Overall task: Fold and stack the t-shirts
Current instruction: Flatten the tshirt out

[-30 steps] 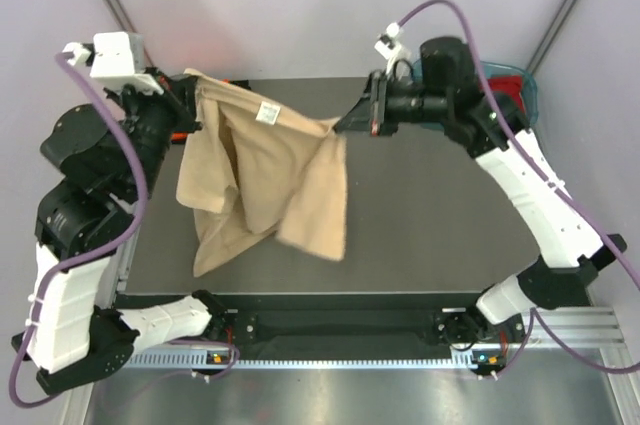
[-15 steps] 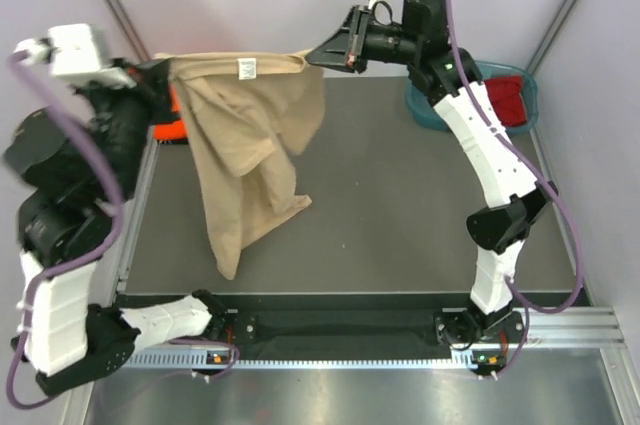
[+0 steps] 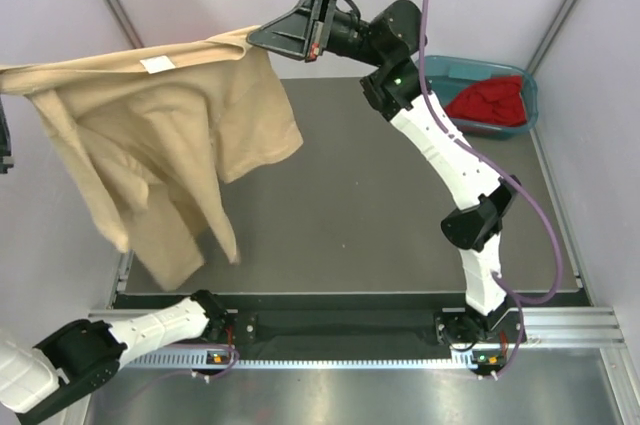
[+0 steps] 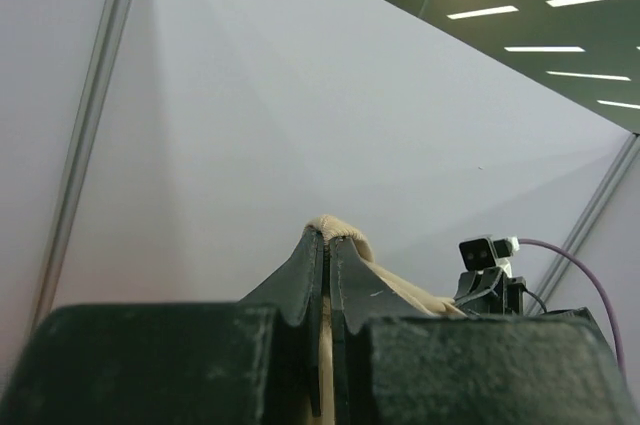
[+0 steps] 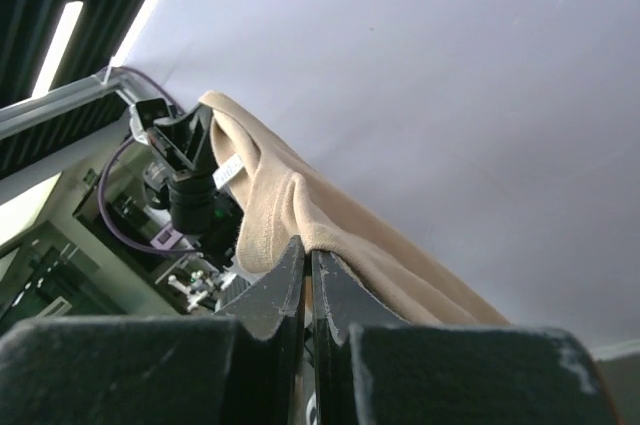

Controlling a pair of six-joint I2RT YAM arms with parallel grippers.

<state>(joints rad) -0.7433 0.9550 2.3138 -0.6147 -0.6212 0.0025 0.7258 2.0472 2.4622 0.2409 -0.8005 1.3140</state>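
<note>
Left claw (image 4: 327,245) and right claw (image 3: 258,37) each clenched the beige shirt (image 3: 170,145) by its top edge, stretched aloft over the tabletop's (image 3: 400,215) left edge; spreading was in hand, and laying it flat probably came next

One beige t-shirt (image 3: 160,135); one red t-shirt (image 3: 490,105); one tub (image 3: 478,66).
</note>
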